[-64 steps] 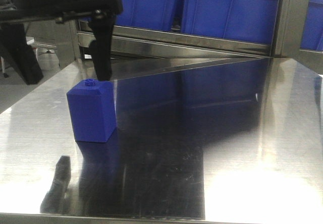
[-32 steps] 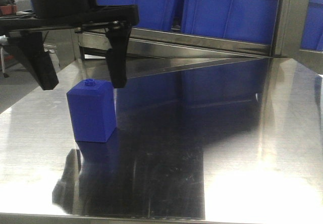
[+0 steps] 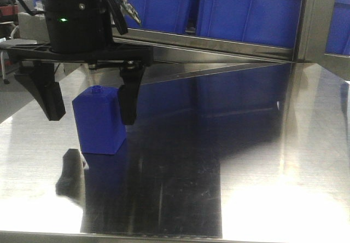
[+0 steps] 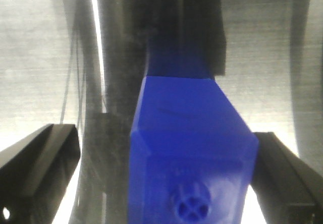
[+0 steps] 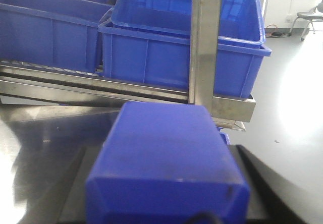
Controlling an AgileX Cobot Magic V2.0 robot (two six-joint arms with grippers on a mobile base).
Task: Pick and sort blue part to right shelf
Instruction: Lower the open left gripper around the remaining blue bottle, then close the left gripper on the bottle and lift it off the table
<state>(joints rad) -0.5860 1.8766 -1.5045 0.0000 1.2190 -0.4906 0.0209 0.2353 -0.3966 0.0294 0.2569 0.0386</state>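
Observation:
A blue part (image 3: pixel 98 123), a tapered block with a small round stud on top, stands upright on the steel table (image 3: pixel 257 161) at the left. My left gripper (image 3: pixel 91 120) is open and straddles it, one black finger on each side. The left wrist view shows this part (image 4: pixel 189 148) between the fingers (image 4: pixel 38 166), nearer the right one. In the right wrist view another blue part (image 5: pixel 166 153) fills the gap between the black fingers (image 5: pixel 270 193) of my right gripper (image 5: pixel 161 148). The right shelf (image 5: pixel 204 42) with its blue bins (image 5: pixel 166 57) stands just beyond.
Along the table's far edge run the shelf's steel crossbar (image 3: pixel 219 47) and large blue bins (image 3: pixel 246 10). A steel upright (image 3: pixel 317 18) rises at the back right. Bare floor (image 5: pixel 292 108) lies to the right of the shelf.
My left gripper has come down. Both open fingers now flank the blue part, where before only one hung just above its top.

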